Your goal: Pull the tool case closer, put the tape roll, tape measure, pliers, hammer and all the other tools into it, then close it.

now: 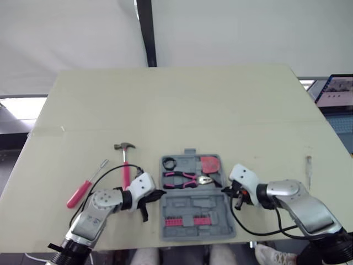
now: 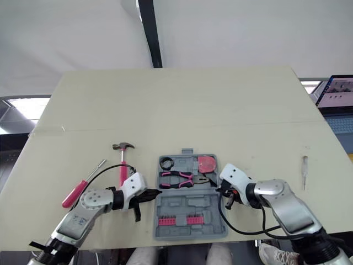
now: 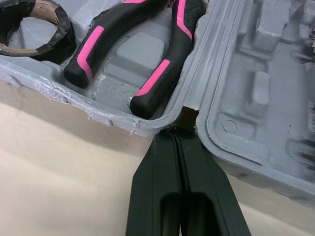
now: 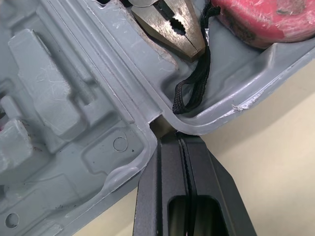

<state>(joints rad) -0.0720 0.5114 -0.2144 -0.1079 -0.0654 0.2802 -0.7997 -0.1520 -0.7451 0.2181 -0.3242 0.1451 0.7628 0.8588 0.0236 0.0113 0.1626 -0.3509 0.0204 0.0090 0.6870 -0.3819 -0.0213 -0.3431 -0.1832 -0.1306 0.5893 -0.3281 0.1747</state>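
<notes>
Left of the tool case (image 1: 193, 205), the red screwdriver (image 1: 83, 187) and the hammer (image 1: 126, 163) are both still out on the table (image 1: 176, 110). The left gripper (image 3: 179, 137) sits at the case's left hinge notch with its fingers pressed together, tips touching the rim. I can't really tell if they're pinching anything.

In the case's far half are the tape roll (image 1: 169, 163), pliers (image 1: 185, 179) and tape measure (image 1: 209, 163). The right gripper (image 4: 182, 140) is likewise closed up, at the right hinge notch. A small tool (image 1: 308, 165) lies well right of the case.

Risks: the tips could slip off the rim, the case could twist, or the left arm could nudge the hammer. The head views show the loose tools. The wrist views show the tip contact, plus the tape measure's loose strap.
</notes>
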